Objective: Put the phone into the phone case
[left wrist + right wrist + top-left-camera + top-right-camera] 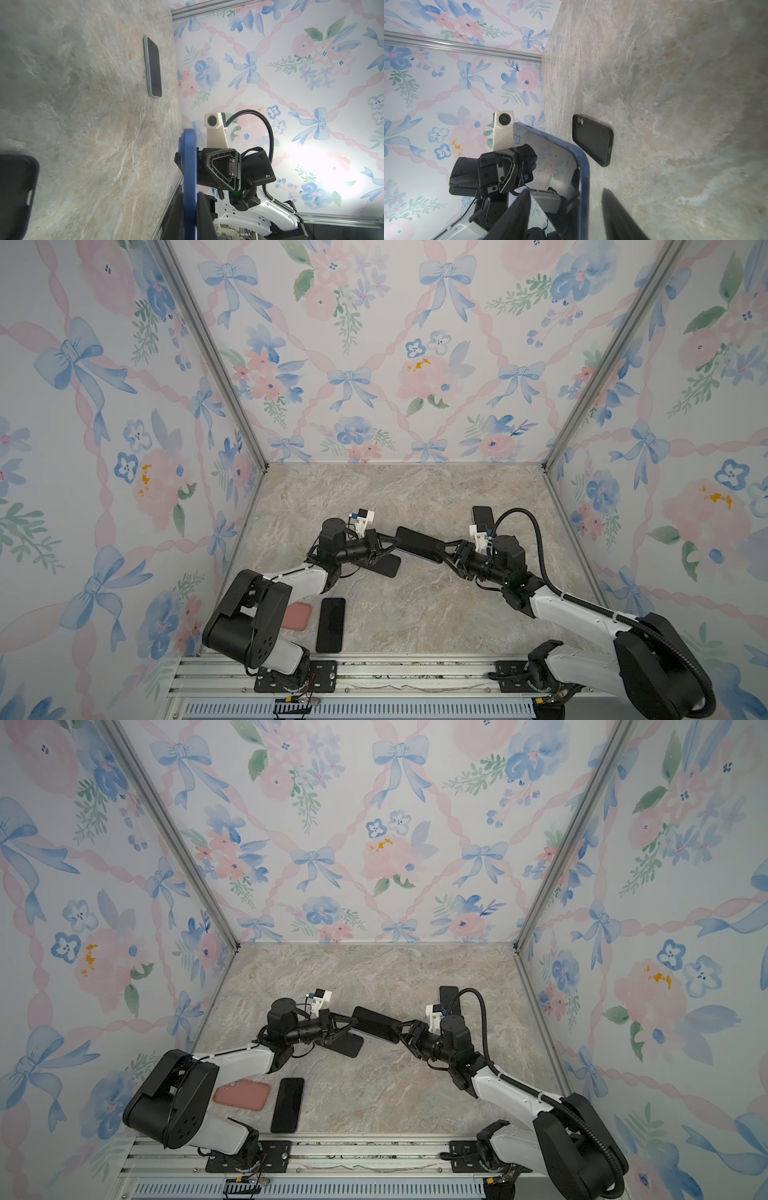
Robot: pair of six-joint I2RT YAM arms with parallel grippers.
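Above veined marble tabletop (pixel 415 497): glossy blue-edged phone (pixel 417 544); matte black case (pixel 384 566) beneath.

Your phone (pixel 417 544) is a slim slab with a blue rim and a dark, glossy screen that mirrors the wallpaper; it hangs above the middle of the worktop (pixel 415 497), roughly level, screen up, lying crosswise; the left hand (pixel 397 544) is clamped on one end; the right hand (pixel 441 551) straddles the other end, with a gap on one side; your phone case (pixel 386 566) is matt black with a raised rim and a corner camera cut-out; it lies flat on the worktop, just left of the middle, below the phone's left end.
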